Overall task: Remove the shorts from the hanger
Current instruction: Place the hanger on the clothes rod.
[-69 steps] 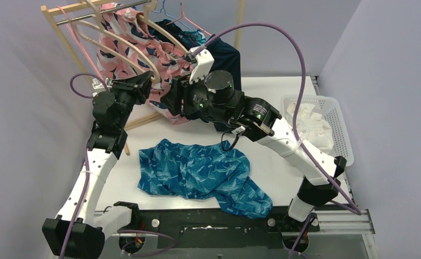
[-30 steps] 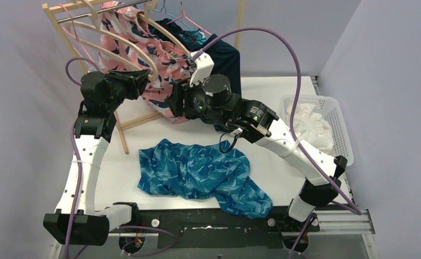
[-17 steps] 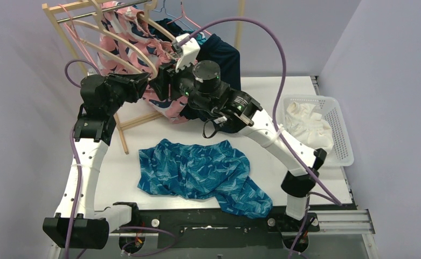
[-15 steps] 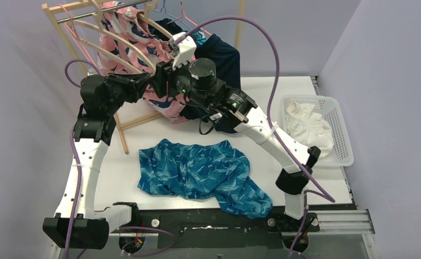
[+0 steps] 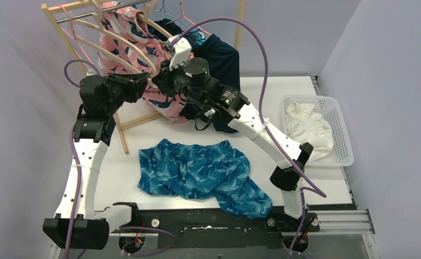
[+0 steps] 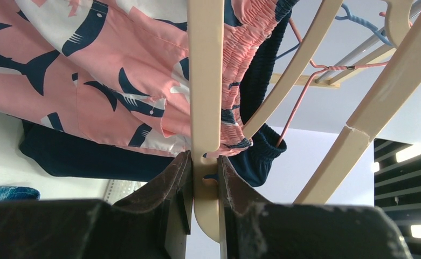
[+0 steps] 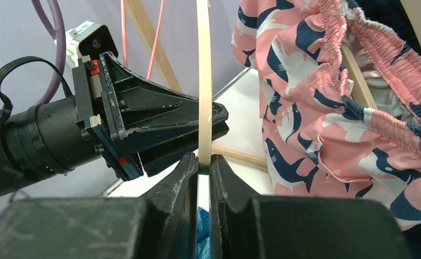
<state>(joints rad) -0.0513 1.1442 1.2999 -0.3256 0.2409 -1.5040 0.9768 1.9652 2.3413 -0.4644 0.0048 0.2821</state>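
Note:
Pink-and-navy shark-print shorts (image 5: 167,105) (image 6: 116,70) (image 7: 316,108) hang on a cream hanger (image 5: 135,54) (image 6: 205,81) (image 7: 204,81) on the rack. My left gripper (image 5: 146,81) (image 6: 204,167) is shut on the lower end of another, empty hanger in front of them. My right gripper (image 5: 160,77) (image 7: 204,162) is shut on the thin edge of the same hanger arm, close to the left gripper's fingers (image 7: 159,121). Dark navy shorts (image 5: 224,59) (image 6: 89,156) hang behind. Blue wave-patterned shorts (image 5: 197,172) lie on the table.
A wooden rack (image 5: 62,32) with a metal rod and more cream and pink wire hangers stands at the back left. A white basket (image 5: 342,129) at the right edge holds white shorts (image 5: 305,121). A teal garment (image 5: 198,38) shows behind the navy shorts.
My right arm swung up and left from the shorts to the hanger arm and its jaws closed on it. The left gripper turned earlier, then held still on the hanger.

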